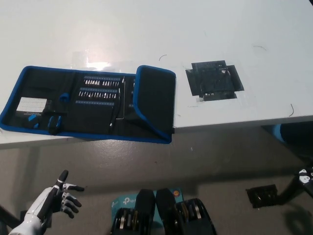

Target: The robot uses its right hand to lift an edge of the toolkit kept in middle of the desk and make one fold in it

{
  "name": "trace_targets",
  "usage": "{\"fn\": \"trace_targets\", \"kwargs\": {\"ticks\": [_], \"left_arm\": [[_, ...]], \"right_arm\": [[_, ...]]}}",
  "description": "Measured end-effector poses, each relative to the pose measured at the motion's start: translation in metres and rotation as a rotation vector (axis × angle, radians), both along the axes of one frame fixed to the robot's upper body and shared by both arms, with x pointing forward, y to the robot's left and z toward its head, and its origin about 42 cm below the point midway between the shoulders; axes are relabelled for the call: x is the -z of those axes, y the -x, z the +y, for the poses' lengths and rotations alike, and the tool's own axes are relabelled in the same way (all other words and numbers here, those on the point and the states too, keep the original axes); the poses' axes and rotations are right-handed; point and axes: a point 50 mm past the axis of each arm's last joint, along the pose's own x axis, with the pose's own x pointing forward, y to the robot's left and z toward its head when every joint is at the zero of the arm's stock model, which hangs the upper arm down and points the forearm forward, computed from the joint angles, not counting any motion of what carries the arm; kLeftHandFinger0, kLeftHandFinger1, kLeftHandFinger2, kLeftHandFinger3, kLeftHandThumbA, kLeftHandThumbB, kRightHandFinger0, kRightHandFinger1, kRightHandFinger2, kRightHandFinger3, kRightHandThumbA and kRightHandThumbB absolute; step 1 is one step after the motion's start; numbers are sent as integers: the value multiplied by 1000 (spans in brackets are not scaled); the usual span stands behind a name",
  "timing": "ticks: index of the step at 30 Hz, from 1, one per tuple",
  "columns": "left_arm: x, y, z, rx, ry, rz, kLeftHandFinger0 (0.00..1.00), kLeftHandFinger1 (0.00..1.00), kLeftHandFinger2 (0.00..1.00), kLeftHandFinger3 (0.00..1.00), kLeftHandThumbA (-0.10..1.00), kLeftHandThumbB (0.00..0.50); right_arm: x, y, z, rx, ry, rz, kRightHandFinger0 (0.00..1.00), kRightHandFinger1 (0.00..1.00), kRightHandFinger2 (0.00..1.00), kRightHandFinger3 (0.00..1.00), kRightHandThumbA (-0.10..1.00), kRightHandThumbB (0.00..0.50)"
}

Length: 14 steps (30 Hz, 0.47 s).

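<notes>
The toolkit [73,105] is a black case with blue trim, lying opened out on the left half of the white desk [234,34]. Its right flap [155,100] is folded over onto the inside, next to rows of screwdriver bits [100,89]. The case's front edge reaches the desk's front edge. Only a small piece of my black right hand [305,176] shows at the right border, well below the desk and far from the toolkit. My white left hand [55,200] rests at the lower left, below the desk, open and holding nothing.
A black taped square [213,80] is stuck on the desk to the right of the toolkit. On the floor lie a dark flat object [261,196] and a teal box [123,201].
</notes>
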Motion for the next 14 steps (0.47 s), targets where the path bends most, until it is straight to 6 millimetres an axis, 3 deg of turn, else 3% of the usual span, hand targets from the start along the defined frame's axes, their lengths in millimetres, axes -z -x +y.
{"fn": "trace_targets", "kwargs": {"ticks": [14], "left_arm": [[2,3,1,-5,-2,5,356,374,397,605,1000,500]], "right_arm": [[0,0,0,-21,48,13,269,285,361,569,247,240]]}}
